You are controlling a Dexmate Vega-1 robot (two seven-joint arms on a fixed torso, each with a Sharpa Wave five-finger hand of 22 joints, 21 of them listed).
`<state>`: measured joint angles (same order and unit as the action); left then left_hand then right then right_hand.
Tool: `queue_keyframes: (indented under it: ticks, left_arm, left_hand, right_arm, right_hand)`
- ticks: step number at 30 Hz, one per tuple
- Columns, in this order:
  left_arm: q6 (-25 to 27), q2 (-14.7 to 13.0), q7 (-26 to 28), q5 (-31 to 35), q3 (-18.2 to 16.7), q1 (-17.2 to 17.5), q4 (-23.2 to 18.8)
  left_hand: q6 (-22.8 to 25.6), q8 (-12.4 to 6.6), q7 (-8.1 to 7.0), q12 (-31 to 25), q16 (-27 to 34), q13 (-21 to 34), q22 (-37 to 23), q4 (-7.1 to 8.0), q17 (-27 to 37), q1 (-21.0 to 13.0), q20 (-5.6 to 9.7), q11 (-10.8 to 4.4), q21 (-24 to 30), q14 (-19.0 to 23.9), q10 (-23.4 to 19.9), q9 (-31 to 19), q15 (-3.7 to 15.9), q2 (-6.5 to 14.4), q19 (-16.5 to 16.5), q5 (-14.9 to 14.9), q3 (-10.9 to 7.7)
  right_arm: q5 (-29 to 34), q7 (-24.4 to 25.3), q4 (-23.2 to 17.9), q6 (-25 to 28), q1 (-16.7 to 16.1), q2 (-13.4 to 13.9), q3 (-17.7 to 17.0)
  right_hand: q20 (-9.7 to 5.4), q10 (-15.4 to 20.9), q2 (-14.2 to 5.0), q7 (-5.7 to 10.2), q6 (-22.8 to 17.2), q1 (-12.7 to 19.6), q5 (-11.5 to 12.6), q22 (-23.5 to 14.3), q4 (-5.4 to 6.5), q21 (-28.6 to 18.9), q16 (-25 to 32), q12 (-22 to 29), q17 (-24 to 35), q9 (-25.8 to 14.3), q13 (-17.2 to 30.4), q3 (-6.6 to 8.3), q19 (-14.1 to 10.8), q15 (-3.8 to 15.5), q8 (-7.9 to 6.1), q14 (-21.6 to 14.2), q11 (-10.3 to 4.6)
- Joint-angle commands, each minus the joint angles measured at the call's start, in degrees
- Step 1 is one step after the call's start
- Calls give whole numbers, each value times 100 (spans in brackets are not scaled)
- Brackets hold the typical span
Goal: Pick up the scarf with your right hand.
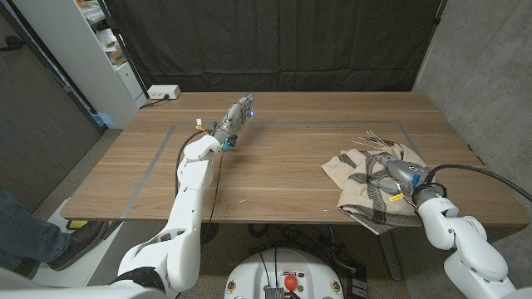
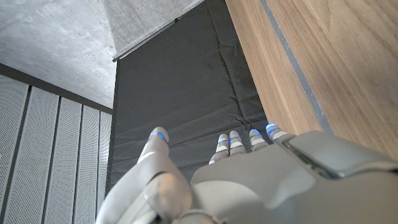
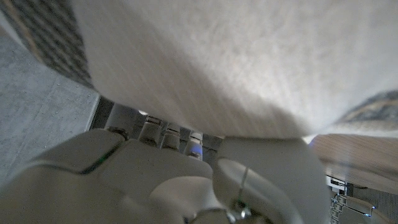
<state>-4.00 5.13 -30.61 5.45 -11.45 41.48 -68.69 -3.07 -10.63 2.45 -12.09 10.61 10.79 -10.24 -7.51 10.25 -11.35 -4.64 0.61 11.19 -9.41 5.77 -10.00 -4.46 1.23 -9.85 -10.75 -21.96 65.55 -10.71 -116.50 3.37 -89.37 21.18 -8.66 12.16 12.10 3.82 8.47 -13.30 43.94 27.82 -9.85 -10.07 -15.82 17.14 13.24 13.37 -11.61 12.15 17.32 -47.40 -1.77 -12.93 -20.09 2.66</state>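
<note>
A: Scarf [image 1: 372, 177] noted at the table's right end, close to the near edge. Beige cloth with dark plaid bands, bunched in a loose heap; a fringe is fanned out at its far side, toward the back edge. One fold is seen hanging slightly past the near edge.

B: Right hand [image 1: 401, 174]?

A: Laid on the scarf's right part, arm brought in from the near right corner. In the right wrist view the pale cloth [image 3: 217, 62] is pressed close over the fingers [image 3: 163, 133], which are tucked beneath it. Whether the cloth is actually gripped cannot be told; the fingertips are hidden.

B: Left hand [image 1: 237, 115]?

A: Stretched out toward the back edge, left of centre, well apart from the scarf. Fingers [image 2: 230, 144] are held straight and slightly apart in the left wrist view; nothing is held.

B: Surroundings?

A: Wooden table [image 1: 274, 166] marked with a grey taped rectangle [image 1: 158, 158]. Black curtain [image 1: 274, 41] hung behind the back edge. White shelf unit [image 1: 91, 50] recorded beyond the far left corner. A person's leg and shoe [image 1: 50, 241] logged at the near left.
</note>
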Motion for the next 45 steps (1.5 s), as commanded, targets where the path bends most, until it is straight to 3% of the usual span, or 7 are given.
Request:
queue_keyframes:
  ticks: [1, 10, 14, 19, 32, 35, 45]
  left_arm:
    - [67, 16, 35, 20, -5, 81, -97]
    - [69, 20, 16, -9, -8, 113, -96]
    - [56, 21, 11, -18, -18, 114, -44]
    - [45, 34, 4, -50, -44, 132, -43]
    - [42, 32, 8, -85, -85, 147, -44]
    - [37, 31, 5, -92, -97, 145, -24]
    - [1, 26, 3, -118, -139, 111, 43]
  left_hand:
    - [7, -17, -36, -1, 28, 34, -26, -9, 29, -1, -47, -19, 18, 20, 16, -26, -20, 52, -431, 5, 23]
    - [6, -17, -41, -1, 28, 34, -26, -8, 30, 1, -75, -38, 17, 20, 16, -26, -23, 52, -439, 5, 25]
    - [7, -17, -37, -1, 30, 35, -26, -8, 30, 2, -85, -20, 17, 23, 17, -26, -25, 52, -441, 4, 26]
    - [8, -17, -37, -2, 27, 35, -26, -8, 30, 2, -105, -25, 18, 15, 14, -26, -17, 53, -442, 4, 26]
    - [11, -18, -39, -2, 30, 35, -27, -8, 31, 3, -130, -25, 21, 22, 16, -27, -14, 55, -441, 5, 26]
    - [10, -17, -39, -3, 31, 35, -27, -8, 31, 3, -133, -24, 21, 25, 13, -27, -16, 55, -441, 5, 27]
    - [17, -20, -38, -1, 34, 36, -27, -7, 31, 5, -151, -21, 25, 34, 19, -27, -24, 57, -435, 5, 27]
  right_arm:
    - [105, -81, 82, 49, 133, 162, 127]
    - [154, 19, 109, 39, 180, 232, 183]
    - [160, -19, 90, 63, 207, 246, 202]
    - [170, -13, 81, 64, 228, 270, 219]
    - [154, 26, 85, 63, 300, 283, 263]
    - [135, 11, 92, 55, 328, 291, 271]
    - [141, 140, 98, 54, 403, 275, 304]
  right_hand:
    - [-651, 202, -126, -8, -279, 334, -92, -6, 40, 62, 160, 77, 110, -30, 48, 78, -617, 137, -96, -262, -21]
    - [-1182, 914, -413, -3, -1242, 949, -504, -44, 133, 83, 721, 369, 598, -221, 252, -67, -1013, 471, -456, -770, -218]
    - [-1444, 1526, -609, -4, -1785, 1322, -793, -99, 141, 44, 1307, 752, 1220, -490, 563, -264, -1159, 749, -773, -1167, -317]
    - [-1613, 1868, -737, -6, -2182, 1540, -928, -127, 142, -22, 1583, 1063, 1594, -695, 815, -343, -1259, 808, -1031, -1349, -468]
    - [-1887, 2147, -898, -27, -2507, 1952, -1228, -303, 125, -297, 2101, 1776, 2409, -1283, 1638, -462, -1360, 1062, -1597, -1914, -704]
    - [-1979, 2114, -884, -71, -2492, 2107, -1337, -445, 111, -454, 2375, 2070, 2832, -1534, 2050, -547, -1319, 1254, -1769, -2093, -758]
    - [-2218, 1918, -1049, -117, -2495, 2628, -1533, -846, 115, -984, 2958, 3073, 4207, -2271, 3468, -651, -1204, 1386, -2188, -2160, -818]
